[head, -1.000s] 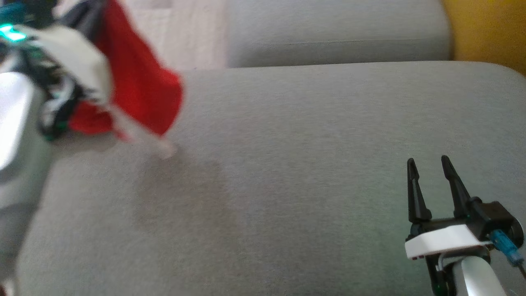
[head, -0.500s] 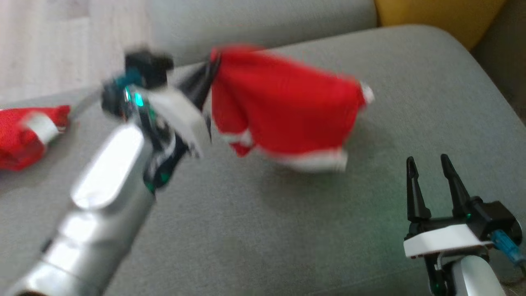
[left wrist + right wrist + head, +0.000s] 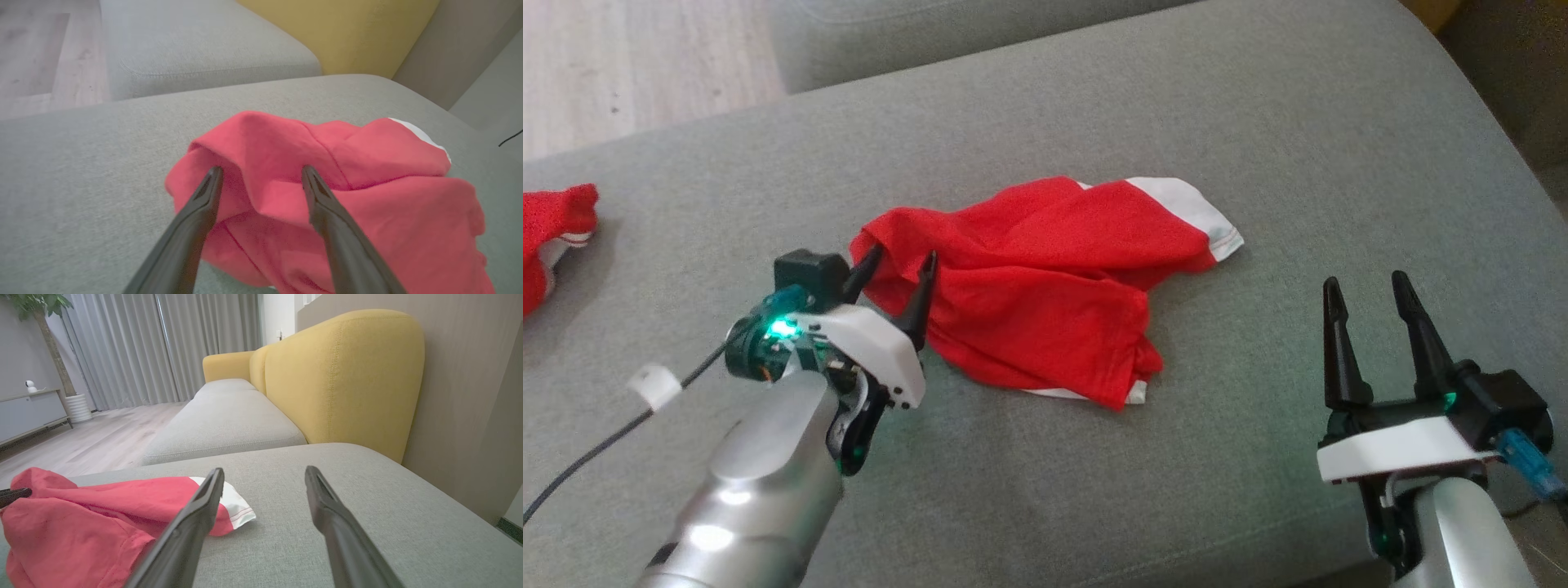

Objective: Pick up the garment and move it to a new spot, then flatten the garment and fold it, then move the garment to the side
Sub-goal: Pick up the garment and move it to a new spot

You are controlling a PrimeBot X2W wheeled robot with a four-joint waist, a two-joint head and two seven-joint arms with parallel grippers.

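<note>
Garment (image 3: 1045, 286) first: where does it lie?

— Crumpled in a red heap about the middle of the grey seat cushion (image 3: 1298, 122). Its white hem (image 3: 1201, 216) points toward the far right, and a second strip of white shows at the near edge.

— And the left gripper (image 3: 903, 255)?

— At the heap's left edge. Its fingers (image 3: 204, 196) are spread wide, tips against a raised fold. Cloth bulges between them, but nothing is pinched.

— The right gripper (image 3: 1365, 282)?

— Fingers spread too, holding nothing. It hangs over bare cushion near the front right, well apart from the garment.

— How much open room is there?

— A broad bare band on every side. Beyond the hem the cushion runs clear to its rounded right corner, where it drops away. Behind, it meets the neighbouring cushion (image 3: 229, 428) at a seam, with the yellow backrest (image 3: 347, 375) further right.

— Anything in the way on the left?

— A second red cloth (image 3: 551, 229) lies at the cushion's far left, well apart from the heap, with wooden floor (image 3: 629, 65) past it. A thin black cable (image 3: 596, 445) trails from the left wrist over the front of the cushion.
</note>
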